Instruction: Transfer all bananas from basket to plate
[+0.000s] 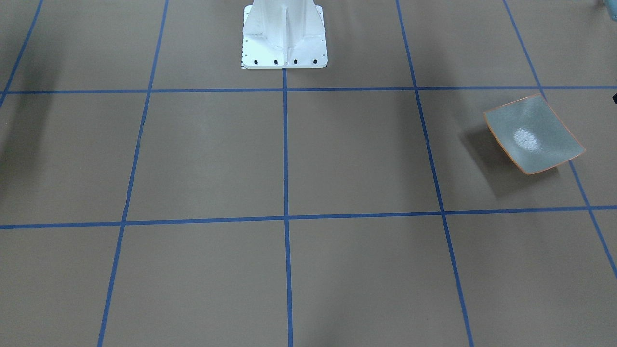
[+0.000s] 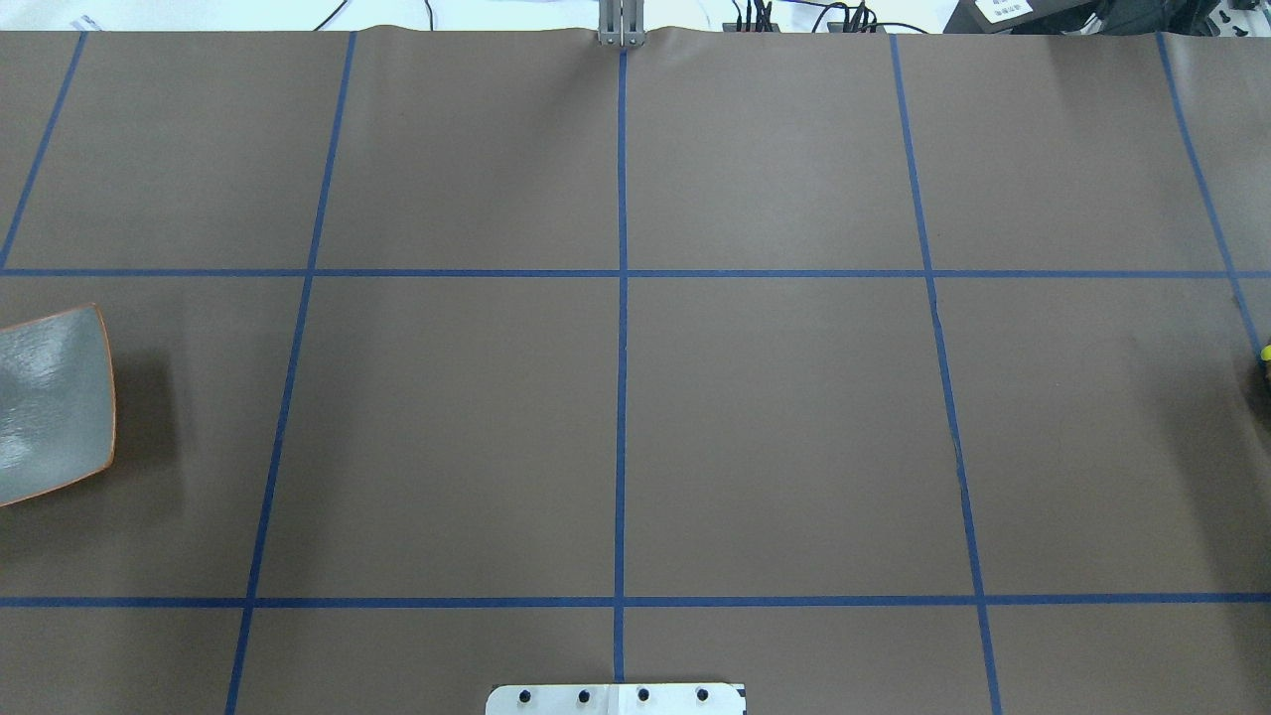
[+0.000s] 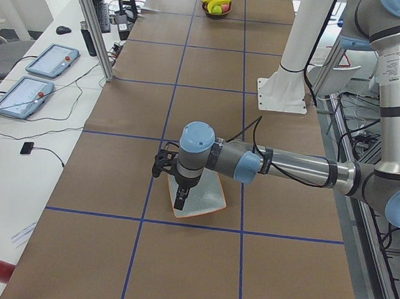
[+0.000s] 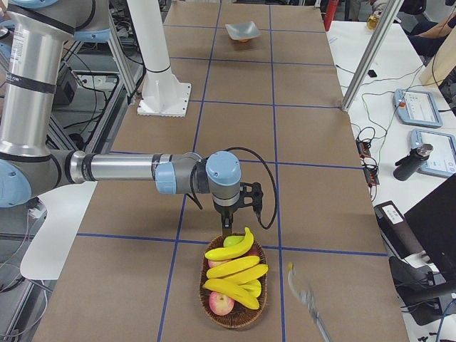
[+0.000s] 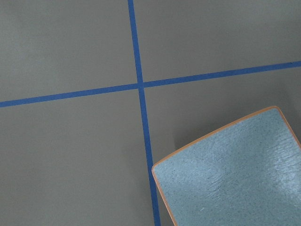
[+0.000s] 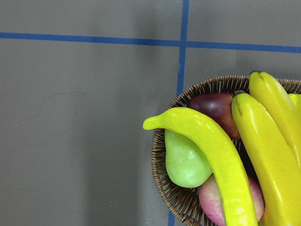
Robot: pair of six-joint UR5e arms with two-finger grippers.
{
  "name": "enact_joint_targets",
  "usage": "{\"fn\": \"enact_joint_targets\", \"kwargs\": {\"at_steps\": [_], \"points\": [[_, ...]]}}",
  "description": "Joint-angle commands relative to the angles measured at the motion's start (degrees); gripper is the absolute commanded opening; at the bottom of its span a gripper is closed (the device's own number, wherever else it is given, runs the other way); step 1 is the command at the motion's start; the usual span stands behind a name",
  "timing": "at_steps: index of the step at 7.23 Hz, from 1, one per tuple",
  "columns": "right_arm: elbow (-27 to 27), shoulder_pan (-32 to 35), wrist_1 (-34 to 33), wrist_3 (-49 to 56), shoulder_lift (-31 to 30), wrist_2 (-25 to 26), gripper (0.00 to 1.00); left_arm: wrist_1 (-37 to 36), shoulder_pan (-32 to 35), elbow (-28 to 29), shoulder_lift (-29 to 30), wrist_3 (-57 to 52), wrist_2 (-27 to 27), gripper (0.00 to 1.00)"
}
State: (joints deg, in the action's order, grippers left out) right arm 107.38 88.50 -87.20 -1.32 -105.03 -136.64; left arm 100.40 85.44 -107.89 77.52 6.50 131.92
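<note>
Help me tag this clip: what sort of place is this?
Probably a robotics lab: a robot arm over a table with blue tape lines, and control tablets on a side bench.

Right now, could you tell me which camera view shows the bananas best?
The exterior right view: the bananas lie whole in the basket. The right wrist view crops them, exterior left shows them tiny and far, overhead catches only a yellow speck at its edge, and the other two show none.

A grey-green plate [image 2: 50, 397] lies at the left edge, partly cut off, on a brown table [image 2: 775, 427] gridded with blue tape [image 2: 622, 397]; a white base [image 2: 671, 702] shows bottom centre.
</note>
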Motion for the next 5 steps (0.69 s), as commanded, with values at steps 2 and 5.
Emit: {"fn": "enact_joint_targets", "kwargs": {"at_steps": [2,5], "points": [[-0.16,-0.09,0.01,-0.08,-0.08,-0.12,1.00,-0.03,-0.19,0.22,0.18,0.18,0.01,1.00],[-0.33,-0.09,0.01,0.44,0.09,-0.03,1.00,0.14,-0.19,0.49,0.00,0.26,0.00,1.00]]}}
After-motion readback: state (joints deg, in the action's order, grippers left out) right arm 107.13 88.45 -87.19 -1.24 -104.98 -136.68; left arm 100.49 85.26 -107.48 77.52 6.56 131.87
